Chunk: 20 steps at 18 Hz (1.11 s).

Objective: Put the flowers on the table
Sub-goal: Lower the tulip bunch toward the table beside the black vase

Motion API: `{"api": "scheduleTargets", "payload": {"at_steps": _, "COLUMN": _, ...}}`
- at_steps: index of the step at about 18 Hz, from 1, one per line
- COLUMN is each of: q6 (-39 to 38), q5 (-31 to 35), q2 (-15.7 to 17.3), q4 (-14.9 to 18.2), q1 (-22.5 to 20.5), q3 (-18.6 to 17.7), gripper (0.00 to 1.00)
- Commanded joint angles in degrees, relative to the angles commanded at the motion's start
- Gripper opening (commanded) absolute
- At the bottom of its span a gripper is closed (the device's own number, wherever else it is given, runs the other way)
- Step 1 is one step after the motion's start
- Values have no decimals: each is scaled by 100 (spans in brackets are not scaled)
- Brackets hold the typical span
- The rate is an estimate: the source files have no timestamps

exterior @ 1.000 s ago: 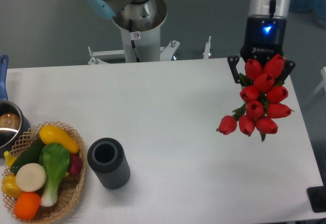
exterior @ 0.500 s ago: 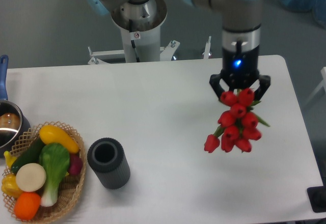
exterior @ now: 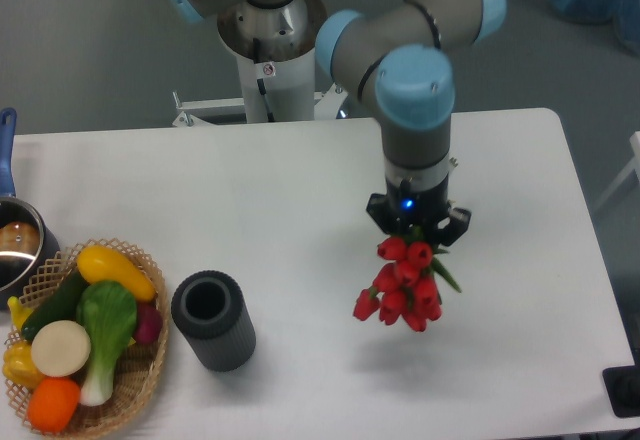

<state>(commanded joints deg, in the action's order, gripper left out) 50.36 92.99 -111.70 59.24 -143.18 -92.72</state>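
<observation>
Red flowers (exterior: 403, 285): a bunch of tulip buds hung from the pincer, heads toward the near edge of the table, with a few green leaves and stem ends up by the pincer.
Pincer (exterior: 417, 228): it was closed on the stem end of the flowers, and its two fingers sat close on each side of the bunch.
Which way: the flowers lay just under and in front of the pincer, with the long way of the bunch pointing down toward the near edge.
Height: a soft shadow lay on the table below the buds, so the bunch looked to be in the air, not touching yet.
Table (exterior: 300, 190): white, smooth and plain; the spot under the flowers was bare, right of the middle.
Next move, I think: go lower, then let go, so the bunch lies on its side.
Dark cylinder (exterior: 212, 320): stood well apart, toward the near left.
Basket of vegetables (exterior: 85, 335): sat at the near left corner.
Pot (exterior: 15, 245): stood at the left edge.
</observation>
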Motion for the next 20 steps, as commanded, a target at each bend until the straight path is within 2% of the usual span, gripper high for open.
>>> {"api": "scheduleTargets", "payload": {"at_steps": 5, "q6": -9, "q5": -123, "q2": -272, "q4": -44, "q1": 44, "q3": -44, "gripper": 31}}
{"api": "scheduleTargets", "payload": {"at_steps": 10, "q6": -210, "q5": -536, "q2": -492, "q4": -79, "q1": 44, "q3": -35, "gripper": 31}}
{"api": "scheduleTargets", "payload": {"at_steps": 17, "q6": -466, "q5": -536, "q2": -703, "q4": -88, "q1": 44, "q3": -35, "gripper": 32}}
{"api": "scheduleTargets", "payload": {"at_steps": 18, "q6": -466, "q5": -536, "q2": -721, "q4": -88, "q1": 44, "q3": -35, "gripper": 37}}
{"api": "scheduleTargets", "payload": {"at_steps": 20, "q6": -466, "q5": -536, "q2": -774, "q4": -88, "q1": 44, "q3": -26, "gripper": 38}}
